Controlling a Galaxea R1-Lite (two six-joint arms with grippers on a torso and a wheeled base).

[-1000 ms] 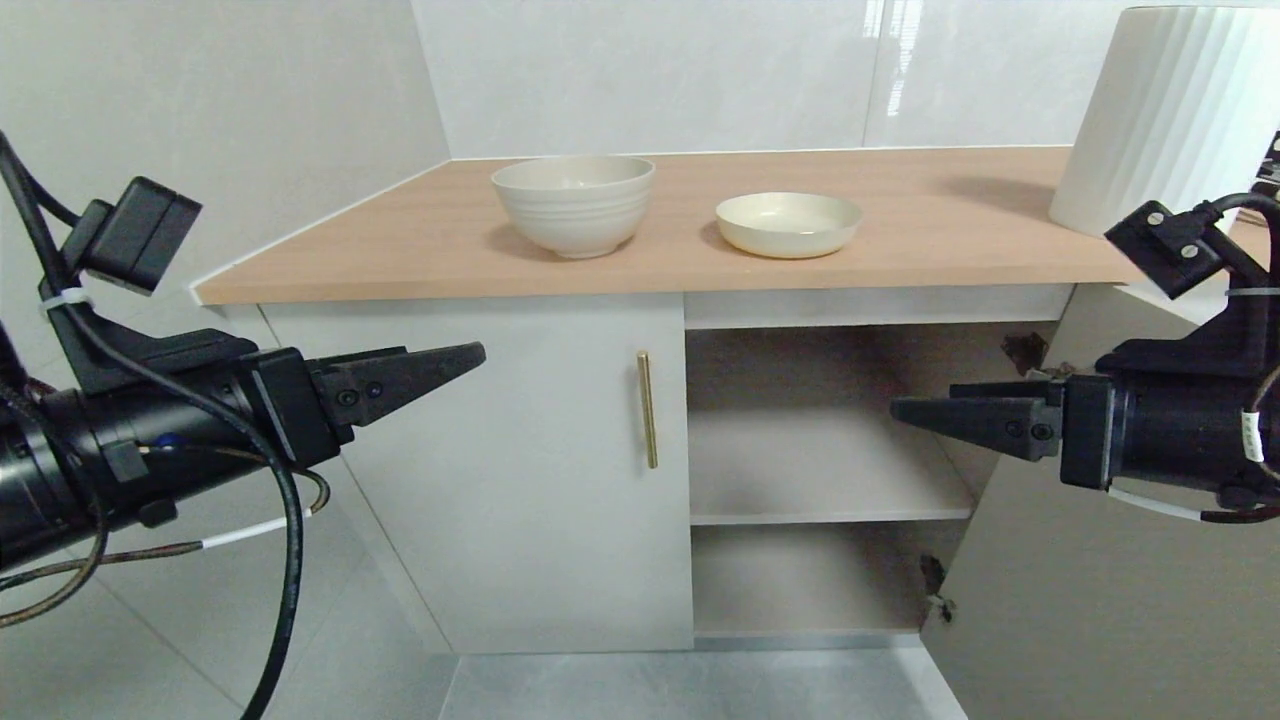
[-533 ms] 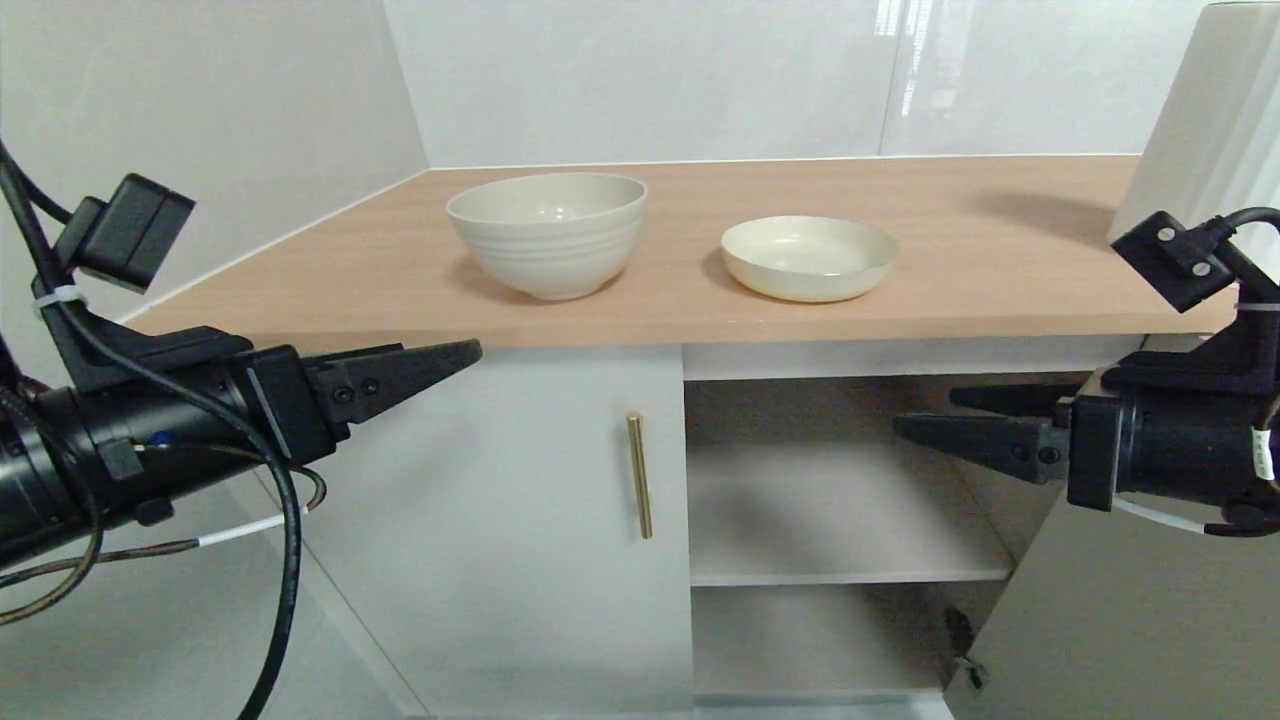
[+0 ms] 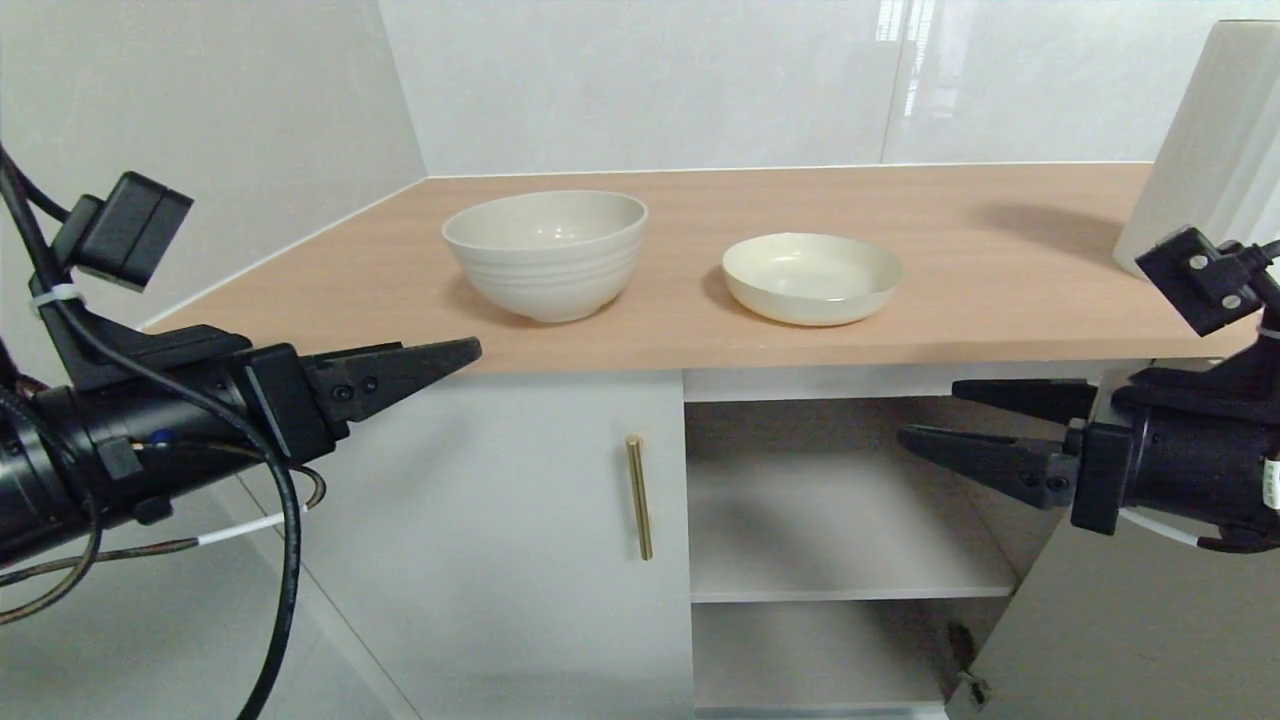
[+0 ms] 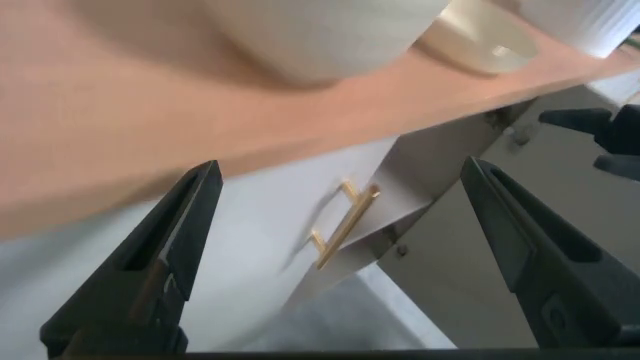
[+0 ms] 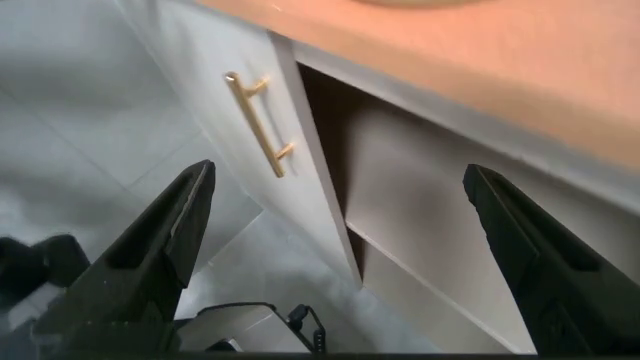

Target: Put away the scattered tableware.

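On the counter [image 3: 1000, 250] the bowl [image 3: 545, 255] and dish [image 3: 812, 277] sit side by side, while my left gripper [image 3: 470, 352] and right gripper [image 3: 928, 412] hang wide open and empty in front of its edge. If I rise too close, I could clip that edge or shove the bowl.

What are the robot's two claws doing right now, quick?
Left gripper: open, holding nothing.
Right gripper: open, holding nothing.

The left gripper [image 4: 340, 165] hangs with its fingers spread wide and empty, just off the front edge of the wooden bench [image 4: 100, 130]. A pale ribbed bowl [image 4: 320, 35] sits near that edge, a shallow dish [image 4: 480, 45] farther along. Beneath the bench a brass handle [image 4: 345, 222] shows on the white cabinet door [image 4: 260, 215]
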